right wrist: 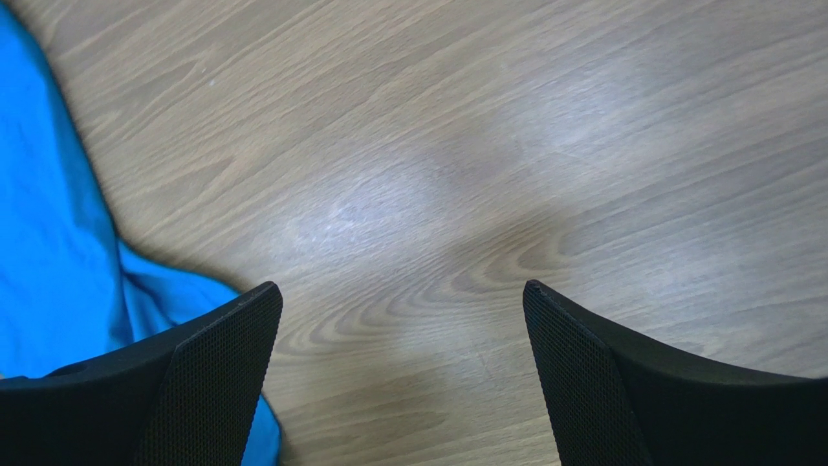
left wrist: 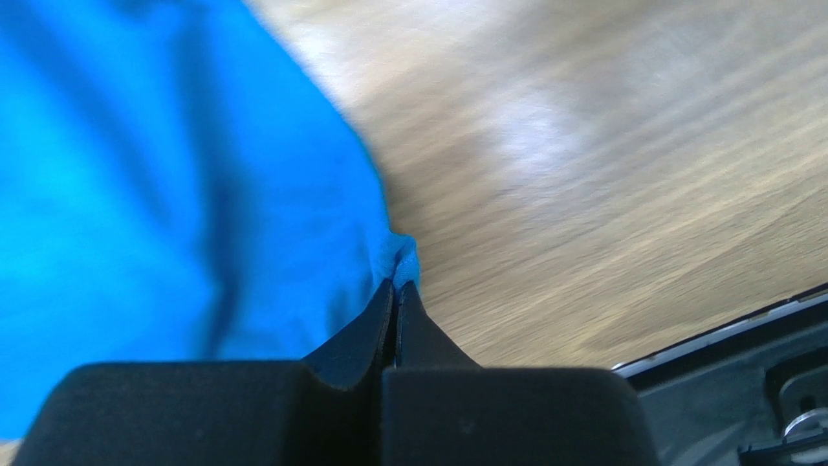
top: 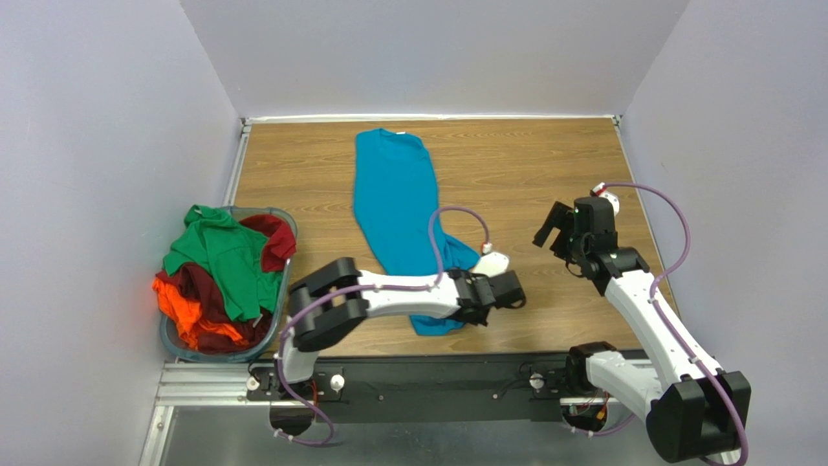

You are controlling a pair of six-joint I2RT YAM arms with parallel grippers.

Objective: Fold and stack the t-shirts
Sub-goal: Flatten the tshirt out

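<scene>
The teal-blue t-shirt (top: 394, 204) lies long and narrow on the counter (top: 525, 165). The left fingers (left wrist: 364, 335) are pressed together on its edge. The right fingers (right wrist: 219, 369) stand wide apart, holding nothing, the shirt at their left.

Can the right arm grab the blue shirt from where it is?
Probably yes. The right gripper is open over bare table, and the blue shirt lies just beside it with nothing between them.

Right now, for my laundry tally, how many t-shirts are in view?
4. The teal-blue t-shirt lies on the table, pinched by the left fingers; the green t-shirt, dark red t-shirt and orange t-shirt are heaped in the basket, which may hide more.
</scene>
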